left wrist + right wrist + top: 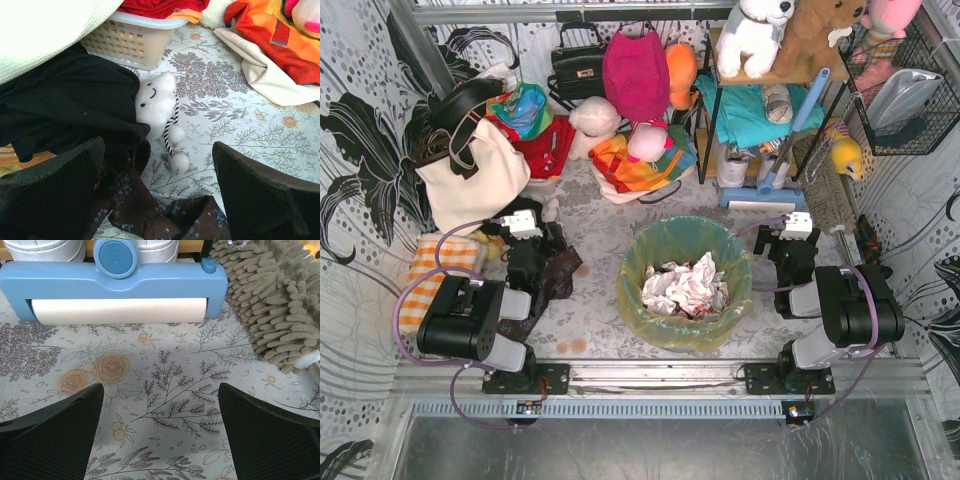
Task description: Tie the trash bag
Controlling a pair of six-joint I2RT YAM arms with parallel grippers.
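Note:
The trash bag (662, 325) is yellow-green and translucent. It lines a round bin in the middle of the table in the top view, its rim folded over the bin's edge. Crumpled white paper (684, 287) lies inside. My left gripper (525, 227) is open and empty to the bag's left, above a dark floral cloth (150, 215). My right gripper (794, 226) is open and empty to the bag's right, over the bare floral tablecloth (165, 390). The bag is out of both wrist views.
A white plush toy (157, 105), black fabric (65, 105) and a white basket (132, 42) lie ahead of the left gripper. A blue lint roller (117, 287) and a beige chenille mop head (275, 305) lie ahead of the right. Bags, toys and a shelf crowd the back.

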